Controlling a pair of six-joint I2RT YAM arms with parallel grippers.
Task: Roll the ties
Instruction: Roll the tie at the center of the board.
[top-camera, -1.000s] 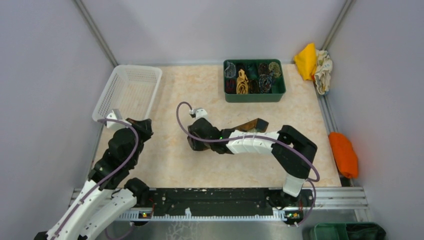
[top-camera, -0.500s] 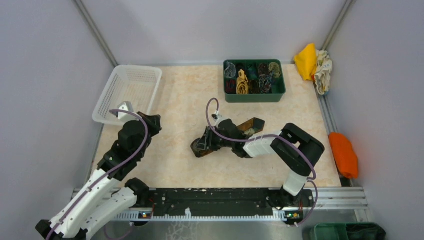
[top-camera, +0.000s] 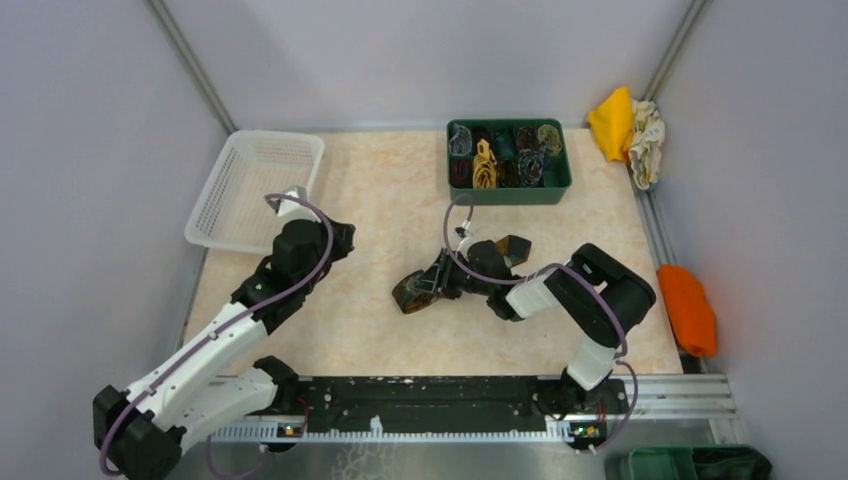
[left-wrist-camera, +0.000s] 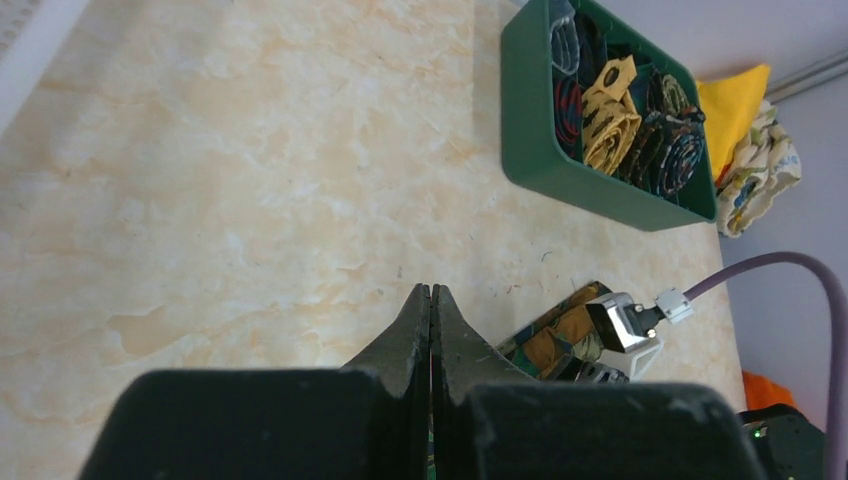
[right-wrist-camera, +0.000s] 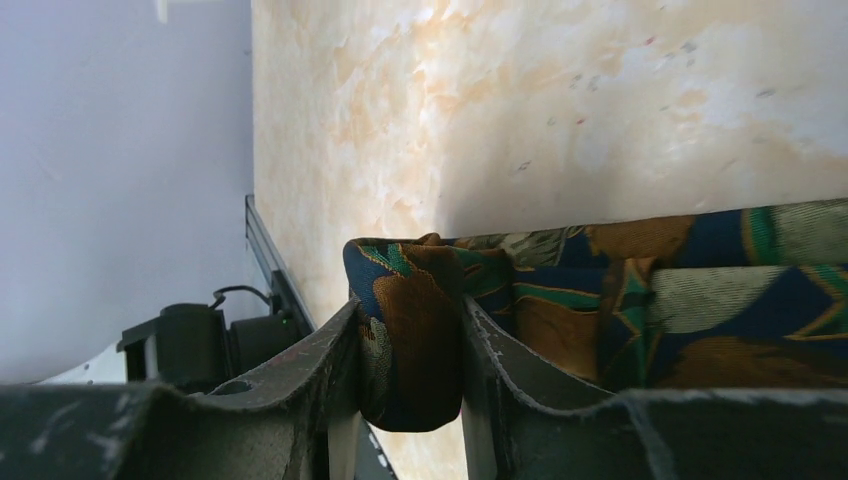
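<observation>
A dark brown tie (top-camera: 415, 290) with orange-gold and teal blotches lies mid-table, folded, its other end (top-camera: 512, 246) showing past the right arm. My right gripper (top-camera: 432, 285) is shut on its folded end; the right wrist view shows the fabric (right-wrist-camera: 420, 330) pinched between both fingers. The left wrist view shows part of the tie (left-wrist-camera: 560, 335) beside the right wrist camera. My left gripper (top-camera: 340, 235) hovers left of the tie, apart from it, shut and empty (left-wrist-camera: 431, 300). Several rolled ties (top-camera: 505, 155) fill the green bin (top-camera: 508, 193).
A white mesh basket (top-camera: 255, 185) stands at the back left. Yellow (top-camera: 612, 120), patterned white (top-camera: 648, 135) and orange (top-camera: 688, 308) cloth lumps lie along the right edge. Purple cables loop over both arms. A green container (top-camera: 690, 464) sits below the front rail.
My right gripper has pulled back to the right with the tie's folded end in it. My left arm has swung forward and right, from beside the basket toward the middle.
</observation>
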